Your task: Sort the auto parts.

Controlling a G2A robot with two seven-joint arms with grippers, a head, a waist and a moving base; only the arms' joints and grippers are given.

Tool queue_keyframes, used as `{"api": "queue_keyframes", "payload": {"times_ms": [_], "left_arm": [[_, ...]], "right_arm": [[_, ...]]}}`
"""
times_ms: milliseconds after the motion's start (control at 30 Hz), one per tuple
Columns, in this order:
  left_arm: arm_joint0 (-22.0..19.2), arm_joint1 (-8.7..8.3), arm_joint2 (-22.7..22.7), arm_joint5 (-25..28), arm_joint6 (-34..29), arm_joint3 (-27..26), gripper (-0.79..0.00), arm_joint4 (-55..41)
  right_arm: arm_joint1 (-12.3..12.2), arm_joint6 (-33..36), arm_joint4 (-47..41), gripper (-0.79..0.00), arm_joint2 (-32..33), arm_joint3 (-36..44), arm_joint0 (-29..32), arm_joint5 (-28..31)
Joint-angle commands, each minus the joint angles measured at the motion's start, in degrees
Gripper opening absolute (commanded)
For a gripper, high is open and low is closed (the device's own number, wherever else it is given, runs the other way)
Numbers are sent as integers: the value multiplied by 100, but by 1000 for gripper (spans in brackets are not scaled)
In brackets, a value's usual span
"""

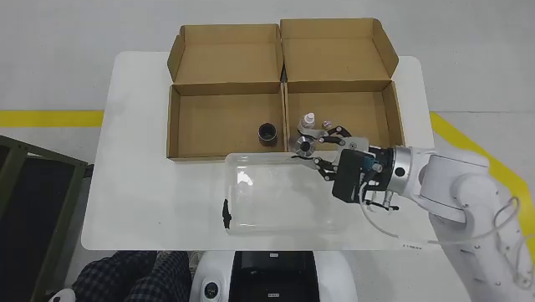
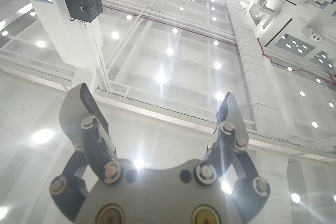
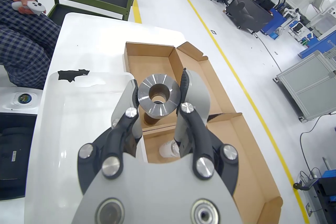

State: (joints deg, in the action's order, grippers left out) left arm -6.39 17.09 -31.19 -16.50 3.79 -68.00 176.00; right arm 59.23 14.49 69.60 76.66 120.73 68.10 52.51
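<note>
At the centre of the top view, the right gripper (image 1: 306, 145) is clamped across the round sides of a metal bushing (image 3: 159, 97). It holds the bushing over the seam between the clear tray (image 1: 251, 218) and the cardboard boxes (image 1: 285, 122), seemingly for carrying to a box. The bushing's bored face looks upward, with its short axis roughly upright. The left gripper (image 2: 156, 92), fingers apart and holding nothing, points at the ceiling.

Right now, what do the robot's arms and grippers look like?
The right arm is white and rounded, with a silver wrist band, a black block and a thin pale cable. The right gripper has a grey metal plate, black links with silver rivets and pale grey fingers with black ribbed pads. The left gripper is built the same, with brass-coloured screws.
</note>
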Motion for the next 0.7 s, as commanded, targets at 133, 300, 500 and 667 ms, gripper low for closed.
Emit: {"api": "queue_keyframes", "payload": {"times_ms": [133, 300, 500, 667], "left_arm": [[0, 0, 0, 0, 0, 0, 0, 0], [0, 0, 0, 0, 0, 0, 0, 0], [0, 0, 0, 0, 0, 0, 0, 0], [0, 0, 0, 0, 0, 0, 0, 0]], "right_arm": [[-15, -3, -66, -785, -8, -69, -9, -33], [-17, 11, -49, -785, -130, -224, -95, -26], [12, 81, 2, -785, -503, -461, -298, -51], [78, 230, -72, -785, -993, -876, -620, -141]]}}
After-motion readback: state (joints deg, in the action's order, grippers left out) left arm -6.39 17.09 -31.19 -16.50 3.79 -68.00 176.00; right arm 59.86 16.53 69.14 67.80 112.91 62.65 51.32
